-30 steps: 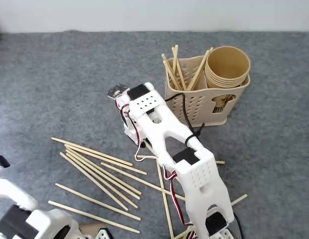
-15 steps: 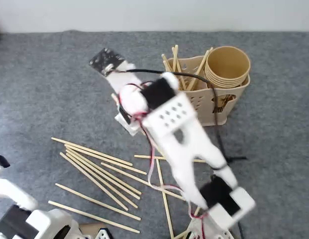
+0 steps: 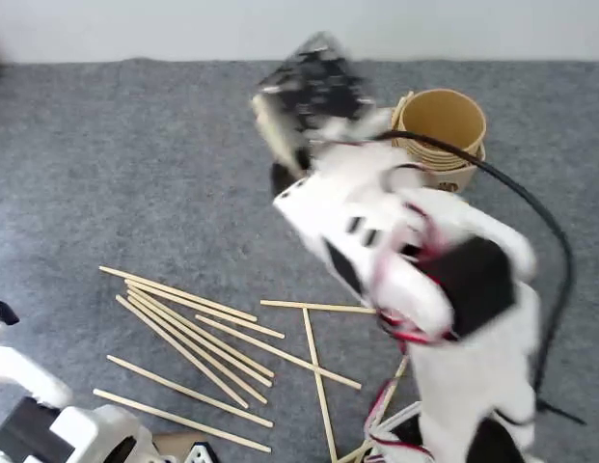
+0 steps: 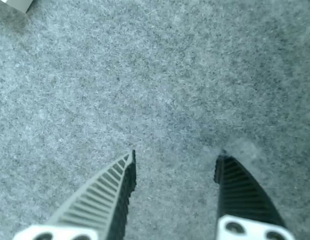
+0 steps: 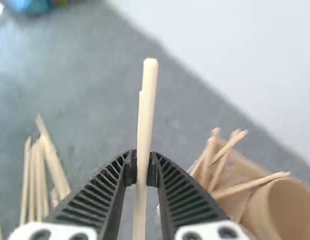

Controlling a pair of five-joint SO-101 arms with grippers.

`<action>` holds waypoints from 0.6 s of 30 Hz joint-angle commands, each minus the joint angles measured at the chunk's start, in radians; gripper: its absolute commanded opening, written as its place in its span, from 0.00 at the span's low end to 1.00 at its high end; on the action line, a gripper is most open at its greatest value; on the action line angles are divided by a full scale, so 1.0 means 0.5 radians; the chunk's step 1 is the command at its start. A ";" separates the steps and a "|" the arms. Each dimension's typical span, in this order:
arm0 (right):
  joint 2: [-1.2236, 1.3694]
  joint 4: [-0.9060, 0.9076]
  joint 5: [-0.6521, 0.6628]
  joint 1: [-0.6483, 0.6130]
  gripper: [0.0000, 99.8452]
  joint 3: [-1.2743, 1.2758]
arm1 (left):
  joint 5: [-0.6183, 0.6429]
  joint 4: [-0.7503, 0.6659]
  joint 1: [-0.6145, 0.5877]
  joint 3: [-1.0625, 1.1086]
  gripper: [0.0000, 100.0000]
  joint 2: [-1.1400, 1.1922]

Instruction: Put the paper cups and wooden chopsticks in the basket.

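One wooden chopstick (image 5: 147, 100) was pinched tight in the right gripper (image 5: 141, 164). It stuck straight up out of the jaws. A second thin stick seemed to sit close against it, but that was hard to tell.

The right arm (image 3: 376, 231) was lifted high over the table and looked blurry. It hung in front of most of the basket (image 3: 463, 175), which stood on the far right side. A stack of paper cups (image 3: 442, 123) sat inside the basket. From the right wrist, a bunch of other sticks (image 5: 219, 150) stood in the basket too, right beside the cups.

Lots of loose chopsticks (image 3: 193, 333) lay on the gray carpet (image 3: 106, 174) on the near left side. Most lay side by side like a fan, and a few crossed each other closer to the middle.

The left arm (image 3: 48, 424) was down in the near left corner. The left gripper (image 4: 174, 162) hung over bare carpet with its fingers (image 4: 120, 187) spread wide apart and nothing between them.
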 commanded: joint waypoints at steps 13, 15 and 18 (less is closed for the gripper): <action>-0.238 -1.183 -0.071 0.486 0.01 0.181 | -0.009 -0.028 0.003 -0.026 0.25 -0.080; -0.238 -1.404 -0.144 0.563 0.01 0.356 | -0.009 -0.028 0.003 -0.026 0.25 -0.080; -0.256 -1.732 -0.239 0.671 0.01 0.678 | -0.009 -0.031 0.003 -0.026 0.25 -0.080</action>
